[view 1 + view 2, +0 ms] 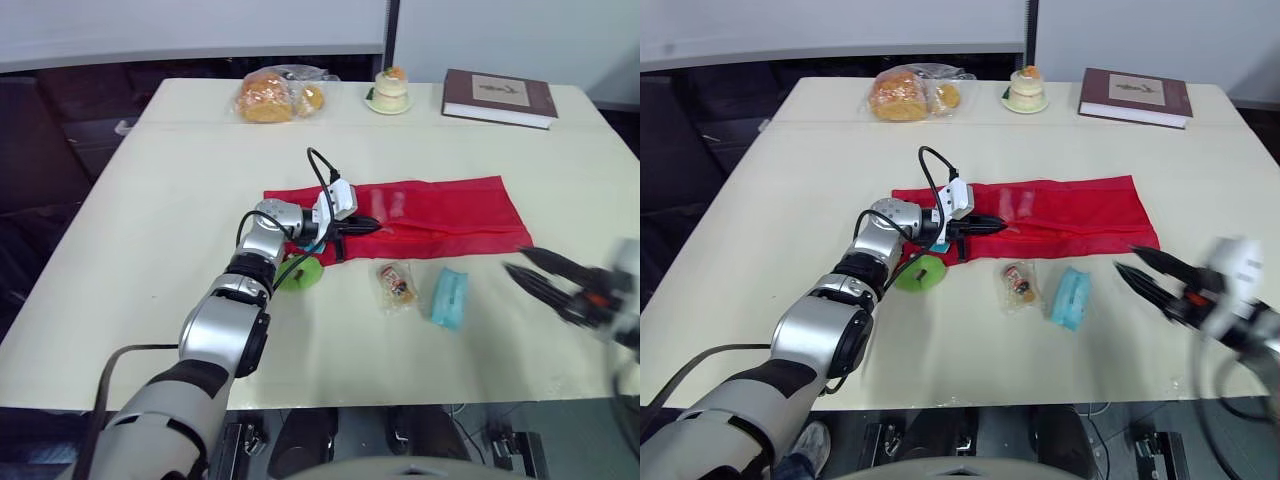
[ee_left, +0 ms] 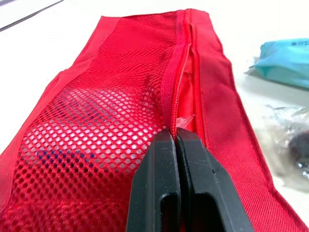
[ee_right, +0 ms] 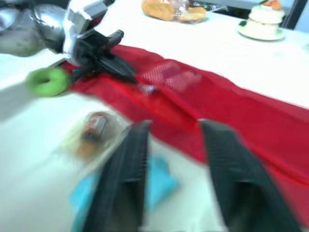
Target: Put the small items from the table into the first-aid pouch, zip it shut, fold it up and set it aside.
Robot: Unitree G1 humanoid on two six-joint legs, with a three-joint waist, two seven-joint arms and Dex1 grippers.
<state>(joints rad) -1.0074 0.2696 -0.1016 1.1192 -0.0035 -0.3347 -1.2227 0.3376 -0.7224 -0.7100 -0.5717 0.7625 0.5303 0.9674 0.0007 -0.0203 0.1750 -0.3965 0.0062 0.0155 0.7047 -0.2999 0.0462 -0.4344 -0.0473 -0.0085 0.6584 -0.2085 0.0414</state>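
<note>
1. Red pouch (image 1: 430, 215) lies flat mid-table (image 1: 150, 200); a pale item (image 2: 58, 135) shows through the mesh.
2. Left tool (image 1: 372, 226) clenched on zipper tab (image 2: 185, 121).
3. Right tool (image 1: 1128, 260) spread open near teal packet (image 1: 1070, 298); snack packet (image 1: 1017, 283) and green item (image 1: 920, 272) lie outside the pouch.

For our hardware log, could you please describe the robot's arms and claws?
The left arm has silver shells, black joints and a looping black cable; the left claw has two black fingers beside a white block. The right claw looks alike, with an orange mark.
</note>
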